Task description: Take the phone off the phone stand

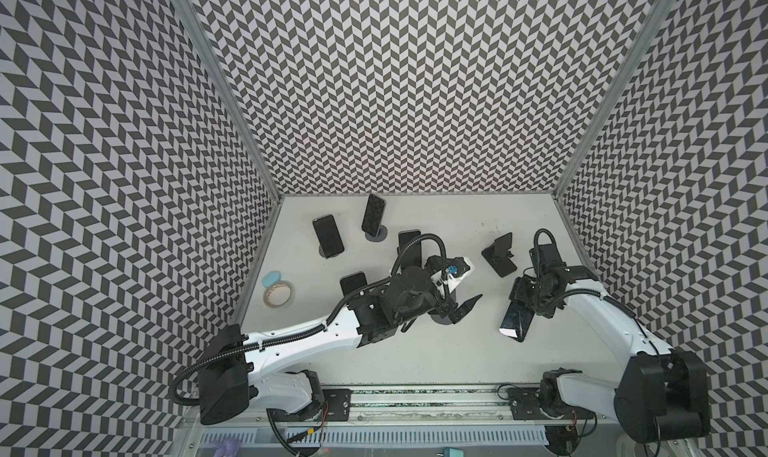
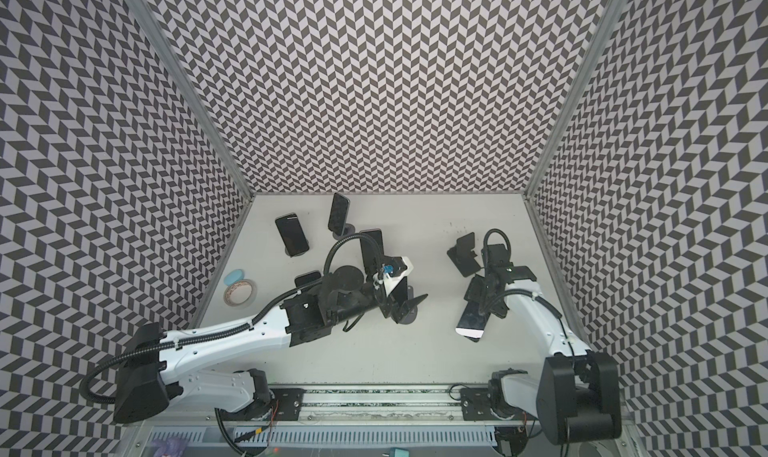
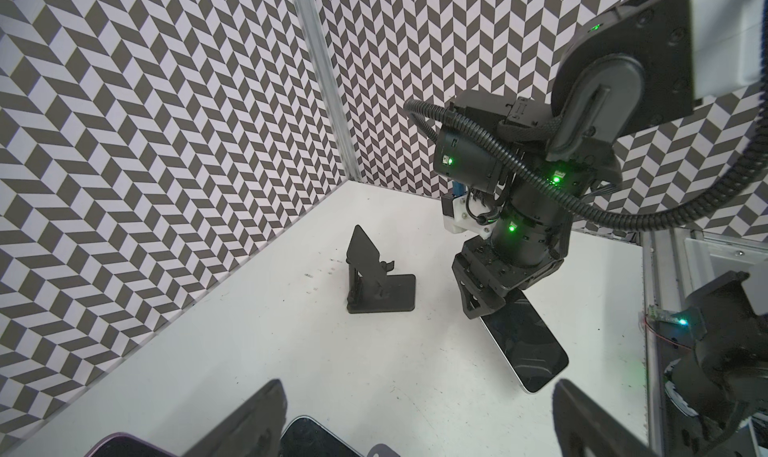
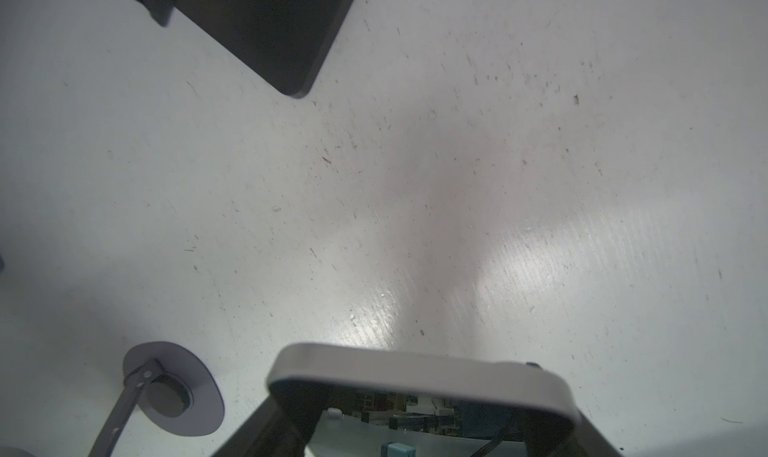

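At the left of the bench point(image 1: 436, 359) lay a tape roll point(image 1: 277, 295). Near the middle, the left gripper point(image 1: 467, 307) hung with its fingers spread, holding nothing. Right of it stood the bare phone stand point(image 1: 498, 255). Just beside that, the right gripper point(image 1: 523, 299) pinched the phone point(image 1: 515, 320) by one end, off the stand.
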You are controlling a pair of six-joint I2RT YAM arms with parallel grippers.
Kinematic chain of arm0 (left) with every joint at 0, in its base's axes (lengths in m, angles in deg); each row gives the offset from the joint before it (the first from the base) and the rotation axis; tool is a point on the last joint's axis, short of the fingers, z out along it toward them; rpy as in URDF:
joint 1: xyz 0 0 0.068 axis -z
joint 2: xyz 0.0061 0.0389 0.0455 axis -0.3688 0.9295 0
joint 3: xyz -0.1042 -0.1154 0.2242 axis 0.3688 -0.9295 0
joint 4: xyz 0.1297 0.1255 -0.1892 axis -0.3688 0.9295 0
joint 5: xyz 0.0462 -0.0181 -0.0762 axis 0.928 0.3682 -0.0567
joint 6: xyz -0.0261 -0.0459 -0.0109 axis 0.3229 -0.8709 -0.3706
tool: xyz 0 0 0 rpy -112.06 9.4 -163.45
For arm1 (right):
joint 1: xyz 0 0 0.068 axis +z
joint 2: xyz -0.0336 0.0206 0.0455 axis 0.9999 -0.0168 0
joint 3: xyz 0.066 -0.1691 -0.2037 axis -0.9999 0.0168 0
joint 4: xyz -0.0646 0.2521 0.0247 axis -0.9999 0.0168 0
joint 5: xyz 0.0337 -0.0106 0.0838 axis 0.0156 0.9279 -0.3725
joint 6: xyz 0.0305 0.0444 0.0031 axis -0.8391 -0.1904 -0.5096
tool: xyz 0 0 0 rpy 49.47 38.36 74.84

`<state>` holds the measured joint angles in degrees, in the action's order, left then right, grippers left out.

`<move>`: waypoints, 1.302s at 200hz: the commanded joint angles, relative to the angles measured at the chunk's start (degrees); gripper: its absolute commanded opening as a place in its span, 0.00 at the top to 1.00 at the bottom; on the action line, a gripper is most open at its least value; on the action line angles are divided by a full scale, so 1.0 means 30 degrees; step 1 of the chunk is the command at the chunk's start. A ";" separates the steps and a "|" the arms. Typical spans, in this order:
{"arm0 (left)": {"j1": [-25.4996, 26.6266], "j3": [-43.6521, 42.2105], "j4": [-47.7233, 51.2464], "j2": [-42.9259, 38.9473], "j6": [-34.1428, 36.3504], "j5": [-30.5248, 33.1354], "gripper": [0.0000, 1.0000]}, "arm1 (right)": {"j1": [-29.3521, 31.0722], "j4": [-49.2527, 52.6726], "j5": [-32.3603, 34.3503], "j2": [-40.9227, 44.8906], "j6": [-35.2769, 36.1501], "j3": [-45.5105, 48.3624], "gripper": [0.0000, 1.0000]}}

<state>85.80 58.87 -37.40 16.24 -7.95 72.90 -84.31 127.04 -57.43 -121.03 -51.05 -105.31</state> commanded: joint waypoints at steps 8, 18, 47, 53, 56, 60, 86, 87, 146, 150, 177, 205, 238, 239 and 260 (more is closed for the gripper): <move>0.0184 0.0656 0.0438 -0.0401 -0.1012 -0.0340 0.00 | 0.0063 -0.0974 0.0424 -0.0378 -0.0725 0.0195 1.00; 0.0204 0.0410 0.0381 -0.0571 -0.1087 -0.0318 0.00 | 0.0063 -0.1254 0.0589 -0.0665 -0.0881 0.0344 1.00; 0.0171 0.0078 0.0400 -0.0657 -0.0299 -0.0134 0.00 | 0.0063 -0.2584 0.0526 -0.1409 -0.1135 0.0734 1.00; 0.0157 0.0135 0.0462 -0.0611 -0.0103 -0.0155 0.00 | 0.0063 -0.2771 0.0451 -0.1644 -0.1083 0.0712 1.00; 0.0162 0.0149 0.0508 -0.0593 0.0010 -0.0156 0.00 | 0.0063 -0.2818 0.0424 -0.1775 -0.1099 0.0691 1.00; 0.0149 0.0228 0.0548 -0.0548 0.0149 -0.0184 0.00 | 0.0052 -0.2889 0.0420 -0.1939 -0.1072 0.0662 1.00; 0.0123 0.0603 0.0759 -0.0338 0.0964 -0.0362 0.00 | 0.0034 -0.3042 0.0735 -0.2615 -0.0954 0.0385 1.00; 0.0120 0.0626 0.0789 -0.0332 0.0987 -0.0347 0.00 | 0.0049 -0.3038 0.0753 -0.2617 -0.0938 0.0384 1.00; 0.0117 0.0870 0.1236 -0.0786 0.0676 -0.0449 0.00 | -0.0316 -0.3517 0.1621 -0.3285 -0.0980 0.0388 1.00; 0.0143 0.0855 0.1291 -0.0890 0.0687 -0.0449 0.00 | -0.0347 -0.3566 0.1647 -0.3354 -0.0991 0.0390 1.00; 0.0133 0.0708 0.1652 -0.1245 0.0768 -0.0352 0.00 | -0.0619 -0.3571 0.1882 -0.3859 -0.0959 0.0267 1.00; 0.0122 0.0576 0.1799 -0.1626 0.0664 -0.0076 0.00 | -0.1262 -0.3670 0.2129 -0.3890 -0.0814 0.0266 1.00; 0.0133 0.0390 0.1821 -0.2025 0.0366 0.0019 0.00 | -0.2090 -0.4005 0.2547 -0.4220 -0.0543 0.0207 1.00; 0.0140 0.0402 0.1819 -0.2025 0.0366 0.0019 0.00 | -0.2097 -0.4032 0.2567 -0.4240 -0.0527 0.0207 1.00; 0.0117 0.0254 0.1870 -0.2171 0.0448 0.0019 0.00 | -0.2479 -0.4378 0.2674 -0.4762 -0.0497 0.0066 1.00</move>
<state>86.02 59.75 -32.51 10.99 -6.05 72.53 -90.53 117.37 -52.55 -133.53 -52.93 -103.54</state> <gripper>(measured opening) 0.999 0.723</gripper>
